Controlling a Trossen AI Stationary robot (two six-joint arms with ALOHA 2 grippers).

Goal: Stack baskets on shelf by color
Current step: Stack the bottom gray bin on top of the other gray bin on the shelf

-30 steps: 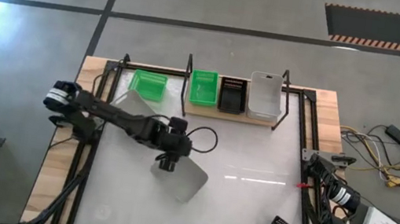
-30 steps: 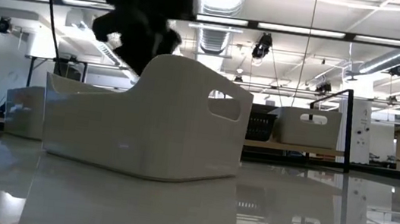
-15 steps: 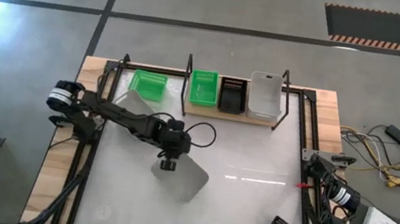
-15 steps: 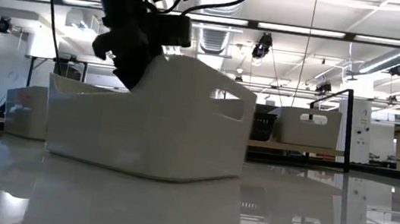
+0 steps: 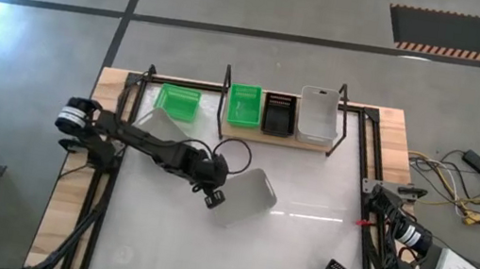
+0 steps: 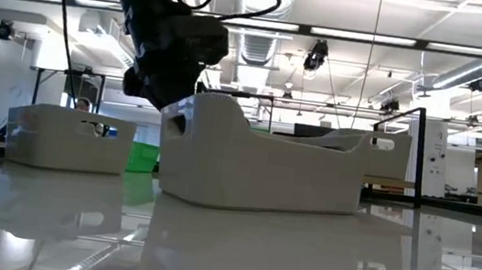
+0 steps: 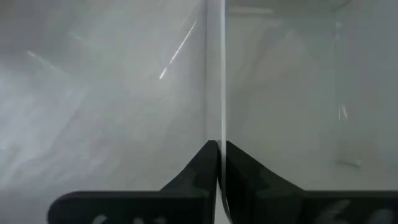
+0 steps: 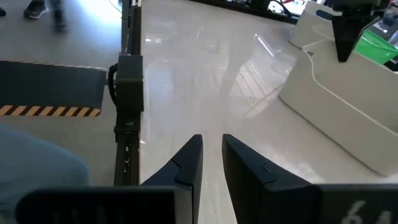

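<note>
High view: left claw (image 5: 214,197) has swung white basket (image 5: 245,196) rightward.

Cables (image 5: 460,191) on grey floor (image 5: 269,5) beside table (image 5: 302,230)

No readable text, labels, brands or numbers on baskets, shelf or table

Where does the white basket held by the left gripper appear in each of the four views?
High view: white basket, table centre.
Low view: centre foreground.
Left wrist view: its wall runs down the middle, pinched between the left gripper fingers.
Right wrist view: right side.
Shared landmark: the left gripper on its rim.
</note>
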